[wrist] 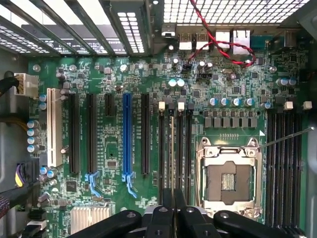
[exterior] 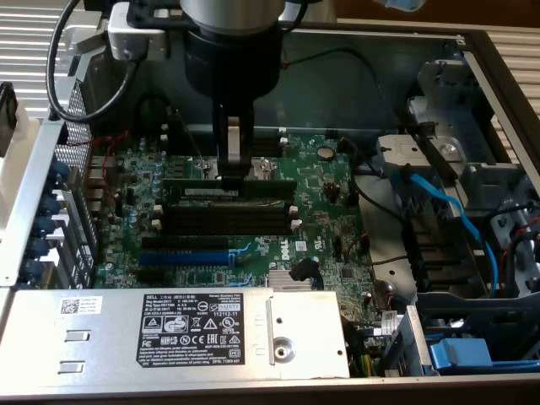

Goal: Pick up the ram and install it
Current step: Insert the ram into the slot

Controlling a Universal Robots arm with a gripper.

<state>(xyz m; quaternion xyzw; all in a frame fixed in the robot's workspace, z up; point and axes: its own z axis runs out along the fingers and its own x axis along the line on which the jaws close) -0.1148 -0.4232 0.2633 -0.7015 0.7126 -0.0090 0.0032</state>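
Note:
The ram [exterior: 228,188], a thin dark-green stick with a pale label strip, stands on edge over the black memory slots [exterior: 228,218] on the green motherboard [exterior: 325,211]. My gripper [exterior: 232,171] comes straight down from above and is shut on the middle of its top edge. In the wrist view the ram [wrist: 172,148] appears edge-on as a thin line running along one of the memory slots [wrist: 181,144], with my gripper [wrist: 172,208] closed around it. Whether the stick is pressed into the slot I cannot tell.
The board lies inside an open computer case. A silver cover [exterior: 304,337] with a black label borders the near side. Blue cables [exterior: 439,202] and drive bays fill the exterior view's right. An open processor socket [wrist: 228,178] and a blue expansion slot [wrist: 127,139] sit beside the memory slots.

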